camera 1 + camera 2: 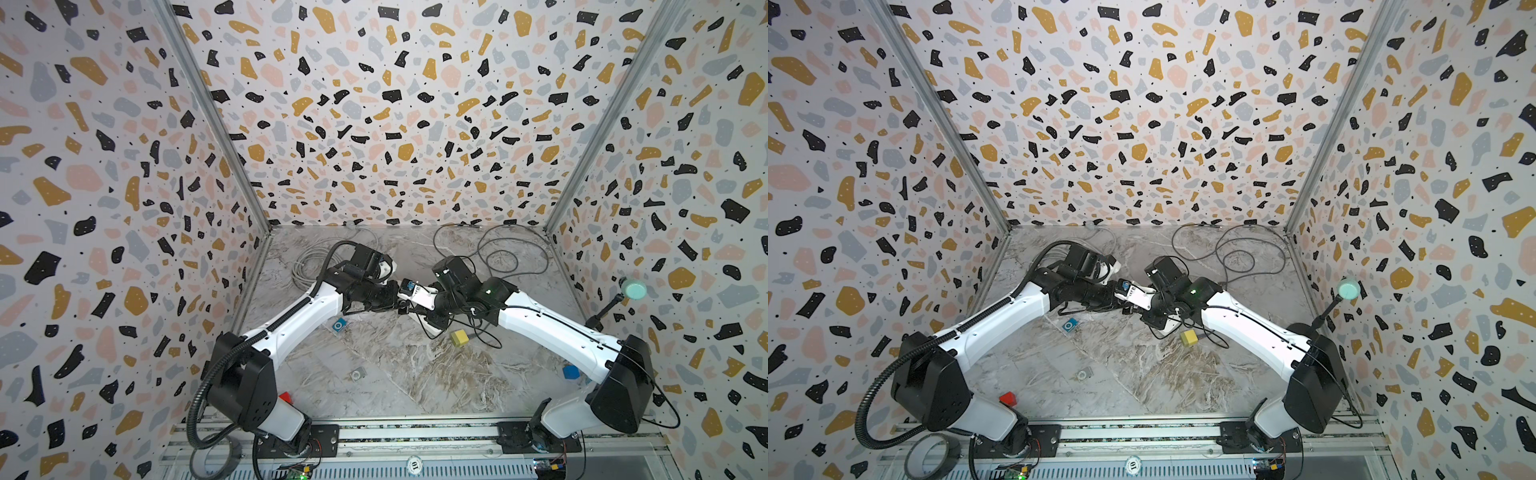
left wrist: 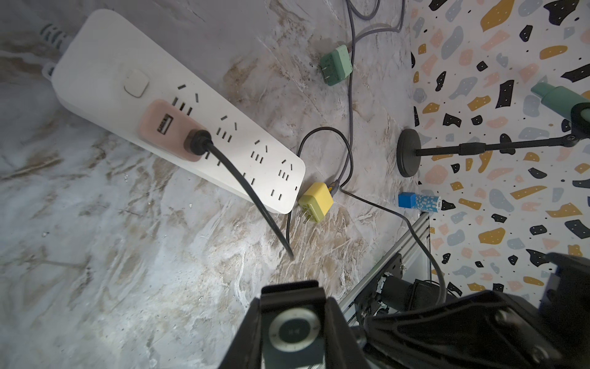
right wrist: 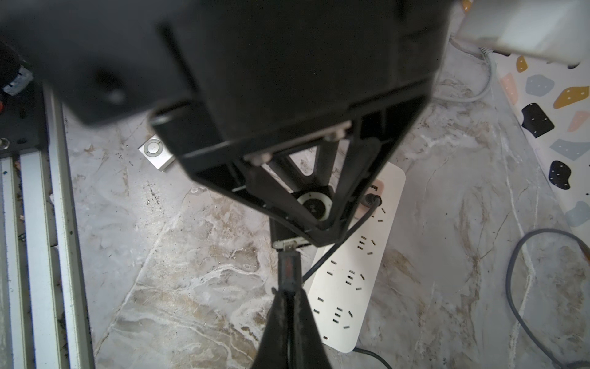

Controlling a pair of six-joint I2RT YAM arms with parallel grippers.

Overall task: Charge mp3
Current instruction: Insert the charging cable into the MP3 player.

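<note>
Clerk: What was logged nearest the rail?

Keeper: Item: red block (image 1: 285, 397), entered at seven o'clock of the table (image 1: 415, 386). Item: silver player (image 1: 357, 374), laid flat, also toward seven. Item: blue block (image 1: 570, 371), entered at four o'clock.

Clerk: And at mid-table?

Keeper: Item: blue player (image 1: 339, 324), placed at nine. Item: yellow charger (image 1: 458, 338), placed at three, just beside the end of the white power strip (image 2: 178, 108). Above that strip, slightly toward twelve of centre, the dark player (image 2: 292, 338) was held off the surface, clamped by its sides between the fingers of the left gripper (image 2: 292, 314). The right gripper (image 3: 288, 297) was found pinched tight on the plug (image 3: 289, 270) of a black cable. The plug's metal tip was set against the dark player's edge; whether it was seated could not be told.

Clerk: Farther back?

Keeper: Item: pink adapter (image 2: 169, 131), seated in the strip, with a black cable led out of it. Item: grey coil (image 1: 307, 270), noted at ten. Item: loose dark cables (image 1: 498, 253), noted at one, by the far wall.
</note>
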